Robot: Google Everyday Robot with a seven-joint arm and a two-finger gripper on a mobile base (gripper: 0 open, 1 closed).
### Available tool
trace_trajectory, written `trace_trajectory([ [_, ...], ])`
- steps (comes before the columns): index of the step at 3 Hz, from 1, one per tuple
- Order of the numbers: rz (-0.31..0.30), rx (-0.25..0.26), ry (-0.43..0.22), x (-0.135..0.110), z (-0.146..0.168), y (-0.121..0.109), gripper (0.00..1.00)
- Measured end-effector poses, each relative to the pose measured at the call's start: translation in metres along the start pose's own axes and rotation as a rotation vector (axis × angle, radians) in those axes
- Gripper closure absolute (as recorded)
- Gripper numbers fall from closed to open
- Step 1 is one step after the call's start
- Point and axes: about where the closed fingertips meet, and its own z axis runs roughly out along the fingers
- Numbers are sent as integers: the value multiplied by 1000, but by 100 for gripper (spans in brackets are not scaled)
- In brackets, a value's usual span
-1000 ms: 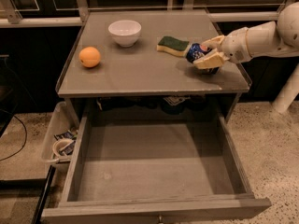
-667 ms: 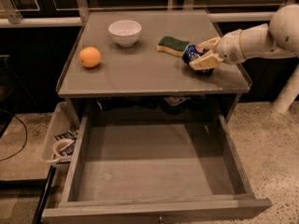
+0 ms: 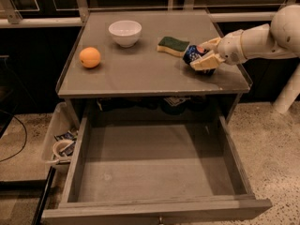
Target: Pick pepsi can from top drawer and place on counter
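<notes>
The pepsi can (image 3: 193,54), dark blue with a red-white logo, is tilted in my gripper (image 3: 206,53) over the right part of the counter (image 3: 140,74), low above or touching its surface, just right of the sponge. The pale fingers are opening around the can. My white arm reaches in from the right. The top drawer (image 3: 154,165) is pulled wide open below the counter and its grey worn bottom holds nothing.
On the counter stand a white bowl (image 3: 125,32) at the back, an orange (image 3: 89,57) at the left and a green-yellow sponge (image 3: 173,46) next to the can. A whitish bin of clutter (image 3: 59,142) sits left of the drawer.
My gripper has begun to open around the can. Nothing else has moved.
</notes>
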Motion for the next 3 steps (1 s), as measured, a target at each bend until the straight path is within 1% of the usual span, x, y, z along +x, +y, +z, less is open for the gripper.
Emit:
trace_trajectory([
  [2, 0, 0, 0, 0, 0, 0, 5],
  [3, 0, 0, 0, 0, 0, 0, 0],
])
